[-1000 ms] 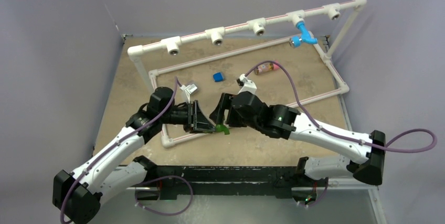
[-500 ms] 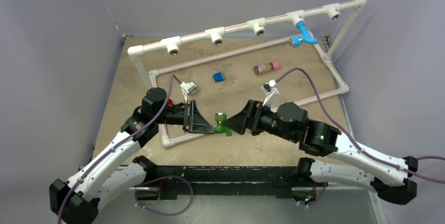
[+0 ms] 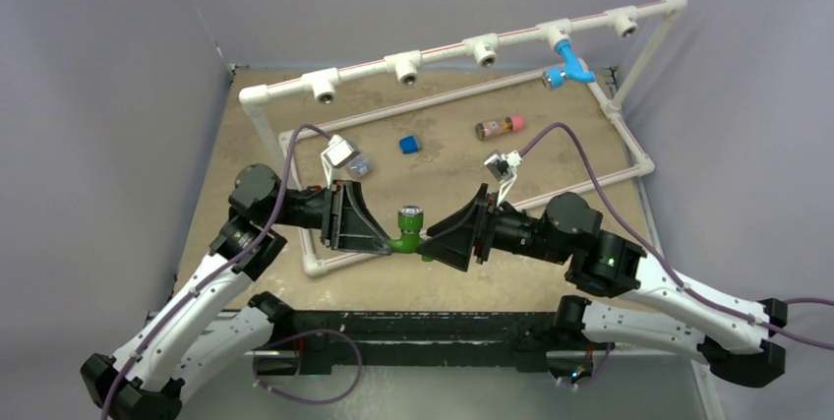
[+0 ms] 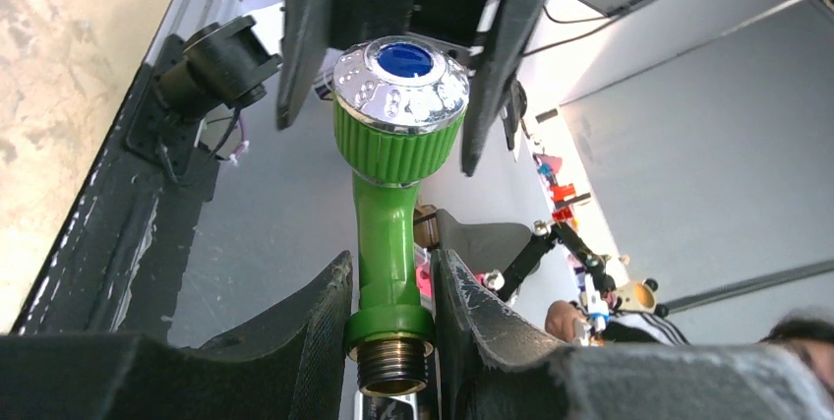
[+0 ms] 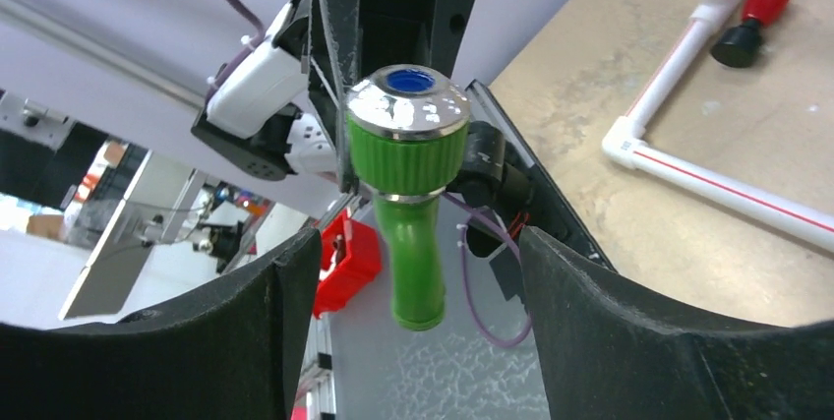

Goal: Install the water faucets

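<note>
The green faucet [image 4: 386,233] is held up over the near part of the table [image 3: 551,145], pinched just above its brass thread by the left gripper [image 4: 391,327]; the right gripper [image 5: 418,253] has its fingers spread either side of it, not touching. It looks like light, stiff, slick plastic, apt to swivel in a pinch; the ribbed collar under the shiny cap seems the surest hold.

The left arm [image 3: 197,292] and the right arm [image 3: 679,294] are showing white shells with black joints. A purple cable [image 3: 557,127] is running along each. A small green light [image 3: 611,261] is glowing on the right one. The fingers [image 5: 629,331] are looking black and rough.
</note>
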